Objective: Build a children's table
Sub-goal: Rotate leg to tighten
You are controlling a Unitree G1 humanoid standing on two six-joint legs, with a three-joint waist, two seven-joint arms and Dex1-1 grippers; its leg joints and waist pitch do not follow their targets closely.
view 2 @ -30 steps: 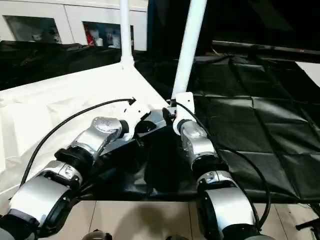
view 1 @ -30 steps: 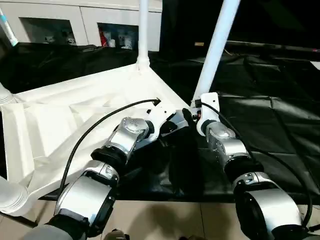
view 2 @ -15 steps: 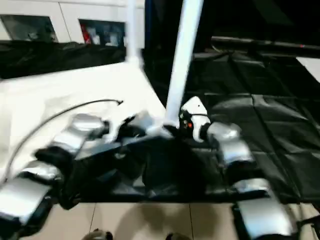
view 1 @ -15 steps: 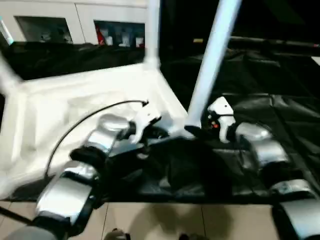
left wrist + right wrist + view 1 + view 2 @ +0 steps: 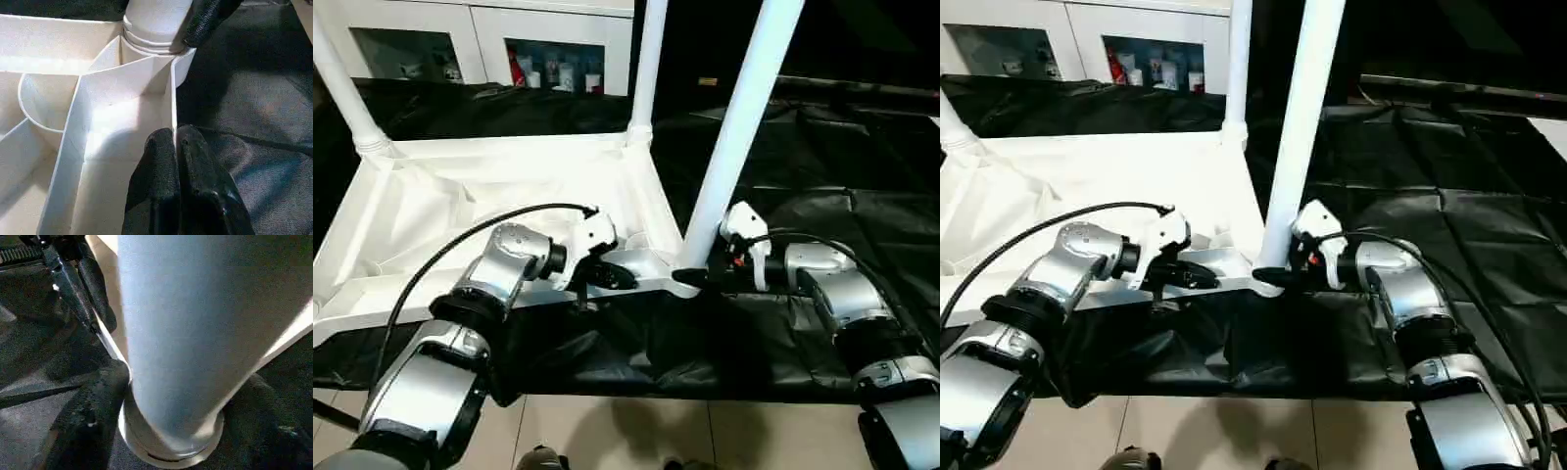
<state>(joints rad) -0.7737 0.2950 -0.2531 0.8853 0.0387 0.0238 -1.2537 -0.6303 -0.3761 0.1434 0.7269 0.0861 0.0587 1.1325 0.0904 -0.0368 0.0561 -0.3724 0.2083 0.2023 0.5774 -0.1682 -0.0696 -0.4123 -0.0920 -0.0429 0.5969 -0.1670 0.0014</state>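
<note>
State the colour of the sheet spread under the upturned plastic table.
Black sheet, clearest in the left eye view.

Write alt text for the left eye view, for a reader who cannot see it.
An upside-down white table top lies on black sheeting, with three white legs standing in its corner sockets. The right hand straddles the base of the nearest leg, while the left hand is shut on the top's near rim. A white cabinet stands behind.

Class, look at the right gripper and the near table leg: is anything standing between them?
Nothing visible does. The right gripper has its fingers on either side of the near leg, right at its base where it meets the table top.
</note>
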